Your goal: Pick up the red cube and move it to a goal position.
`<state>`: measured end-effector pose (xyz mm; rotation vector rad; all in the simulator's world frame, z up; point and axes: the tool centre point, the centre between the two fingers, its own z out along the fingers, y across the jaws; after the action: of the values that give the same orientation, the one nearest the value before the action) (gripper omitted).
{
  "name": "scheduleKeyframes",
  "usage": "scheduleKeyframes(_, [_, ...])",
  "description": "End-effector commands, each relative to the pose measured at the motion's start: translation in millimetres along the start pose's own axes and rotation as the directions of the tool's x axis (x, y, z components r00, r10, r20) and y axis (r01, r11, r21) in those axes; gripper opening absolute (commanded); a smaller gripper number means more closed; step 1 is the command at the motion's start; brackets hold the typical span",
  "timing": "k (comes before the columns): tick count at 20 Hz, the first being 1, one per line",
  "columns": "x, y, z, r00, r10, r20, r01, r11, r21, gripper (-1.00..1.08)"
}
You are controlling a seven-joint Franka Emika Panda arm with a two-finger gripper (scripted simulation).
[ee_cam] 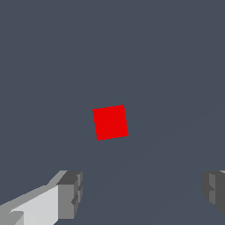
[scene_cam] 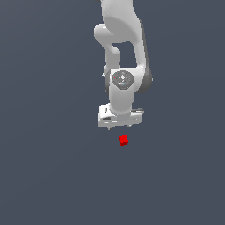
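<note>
**Clerk:** Item one, red cube [scene_cam: 123,140]. Tiny, plain, bright red. Location: on the dark grey surface [scene_cam: 44,176], standing alone, nothing touching it.

**Checker:** Position against the arm?

**Clerk:** Item two, white arm [scene_cam: 125,48], coming down from the upper edge of the exterior view, wrist pointed at the surface. Item three, gripper [scene_cam: 121,126] at its lower end. In the exterior view the cube sits just beneath the gripper, a shade toward that view's right, with a clear strip of surface between the two. Not touching.

**Checker:** State of the jaws?

**Clerk:** Apart. The wrist view shows two grey fingertips [ee_cam: 70,193], one at each side of the frame, with open surface between them. The red cube [ee_cam: 110,122] appears in that view as a flat square, slightly rotated against the frame, lying ahead of the fingertips and roughly between their lines, nearer the one joined to the white finger body. Nothing is held.

**Checker:** Cube's attitude?

**Clerk:** Flat on the surface as far as either view shows; one face toward the wrist camera. The exterior view renders it too small to list more.
</note>
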<state>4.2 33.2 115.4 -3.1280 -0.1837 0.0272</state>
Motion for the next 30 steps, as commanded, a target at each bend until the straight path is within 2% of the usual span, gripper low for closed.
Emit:
scheduleKeyframes(1, [6, -4, 19, 1.0, -0.029, -0.003, 0.029, 1.0, -0.001, 1.0])
scheduleKeyframes(7, [21, -14, 63, 0.995, -0.098, -0.01, 0.098, 0.995, -0.006, 1.0])
scheduleKeyframes(13, [31, -21, 89, 0.99, -0.139, -0.014, 0.139, 0.99, -0.01, 1.0])
scheduleKeyframes(25, [34, -22, 95, 0.989, -0.149, -0.015, 0.149, 0.989, -0.012, 1.0])
scheduleKeyframes(26, [34, -22, 95, 0.989, -0.149, -0.015, 0.149, 0.989, -0.012, -1.0])
scheduleKeyframes(30, [34, -22, 95, 0.989, -0.149, -0.015, 0.149, 0.989, -0.012, -1.0])
